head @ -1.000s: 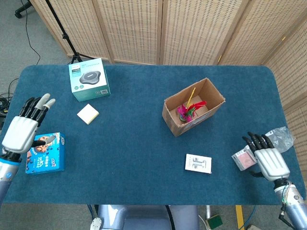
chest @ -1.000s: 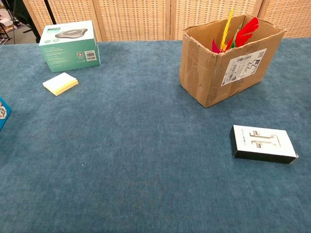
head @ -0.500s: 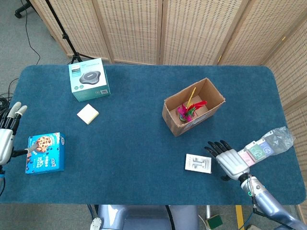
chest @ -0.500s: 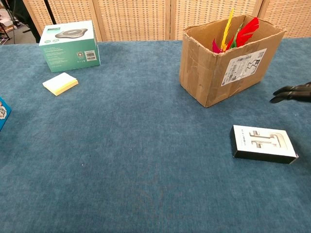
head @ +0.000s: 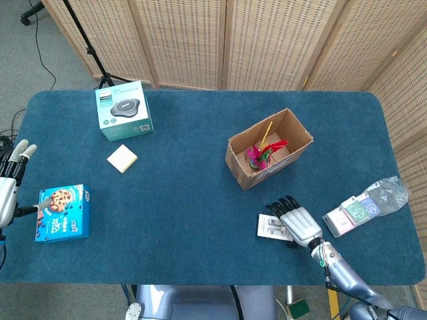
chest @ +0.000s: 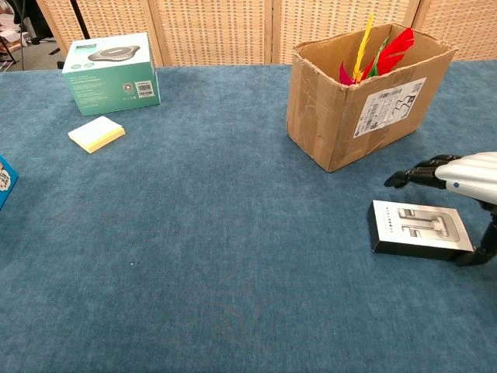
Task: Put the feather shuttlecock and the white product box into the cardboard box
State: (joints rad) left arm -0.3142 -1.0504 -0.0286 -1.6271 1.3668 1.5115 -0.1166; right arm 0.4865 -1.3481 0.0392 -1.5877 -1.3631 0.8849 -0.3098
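The feather shuttlecock stands inside the open cardboard box, its red and yellow feathers poking above the rim. The white product box lies flat on the blue table, in front of the cardboard box. My right hand hovers just over the white box's right part, fingers spread and holding nothing. My left hand is at the table's far left edge, fingers apart and empty.
A teal box and a yellow notepad sit at the back left. A blue cookie box lies by my left hand. A clear bag of packets rests at the right edge.
My right hand has moved left from the bag of packets to above the white product box. My left hand drew back to the table's left edge.
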